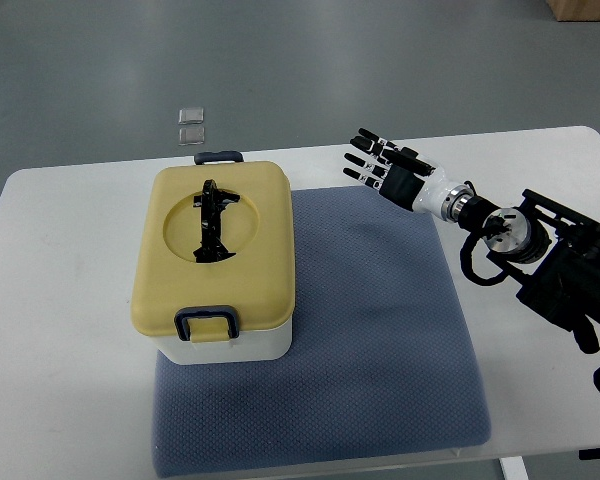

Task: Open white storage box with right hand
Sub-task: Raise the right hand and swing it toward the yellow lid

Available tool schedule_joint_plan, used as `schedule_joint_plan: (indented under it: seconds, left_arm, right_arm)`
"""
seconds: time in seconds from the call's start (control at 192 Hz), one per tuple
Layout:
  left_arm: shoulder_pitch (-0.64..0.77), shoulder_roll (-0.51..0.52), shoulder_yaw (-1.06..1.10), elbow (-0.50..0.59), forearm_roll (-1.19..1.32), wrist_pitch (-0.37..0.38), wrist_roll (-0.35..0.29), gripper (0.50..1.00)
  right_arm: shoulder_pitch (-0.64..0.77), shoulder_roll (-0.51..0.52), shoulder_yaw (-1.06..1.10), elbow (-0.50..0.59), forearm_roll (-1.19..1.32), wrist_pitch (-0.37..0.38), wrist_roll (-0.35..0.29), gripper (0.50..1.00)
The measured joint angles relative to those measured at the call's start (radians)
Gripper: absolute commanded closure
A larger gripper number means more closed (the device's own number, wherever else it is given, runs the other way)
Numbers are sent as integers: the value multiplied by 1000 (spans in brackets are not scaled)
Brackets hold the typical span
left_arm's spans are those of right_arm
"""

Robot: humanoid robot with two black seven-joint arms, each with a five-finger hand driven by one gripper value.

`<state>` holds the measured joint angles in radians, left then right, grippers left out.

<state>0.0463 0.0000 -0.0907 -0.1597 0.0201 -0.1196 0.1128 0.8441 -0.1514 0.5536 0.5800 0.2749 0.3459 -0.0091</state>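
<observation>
The box (pixel 218 265) stands on the left part of a grey mat (pixel 380 340) that lies on the white counter (pixel 50 330). It has a white body and a yellowish lid (pixel 170 270), and the lid is shut down on it. A dark handle (pixel 213 222) lies folded flat in the round recess on top of the lid. One dark latch (pixel 206 322) sits on the near edge of the lid and is closed against the box; another latch (pixel 218 157) shows at the far edge.

The right arm (pixel 540 250) comes in from the right edge of the picture and reaches across the counter toward the box, its forearm slanting up and to the left. The wrist is roughly straight. The right hand (pixel 385 165) hovers to the right of the box, above the far right corner of the mat, and is well apart from the lid. Its fingers (pixel 365 150) are stretched out and spread, pointing left toward the box, and grasp nothing.

Beyond the box, off the counter, two small clear squares (pixel 191 124) lie on the grey floor (pixel 280 60), one just behind the other. A brown corner of a carton (pixel 585 8) shows at the top right, far from the box.
</observation>
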Motion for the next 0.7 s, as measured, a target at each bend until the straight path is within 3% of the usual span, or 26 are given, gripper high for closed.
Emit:
schedule_joint_plan:
  seconds: [0.438,0.699]
  left_arm:
    - [1,0,3,8,0,-1,-11,500]
    - [0,0,5,10,0,0,-10,500]
  right_arm:
    - [1,-9,0,0,-52,4,2,568]
    - [28,-44,-1,2,-116,57,5,568]
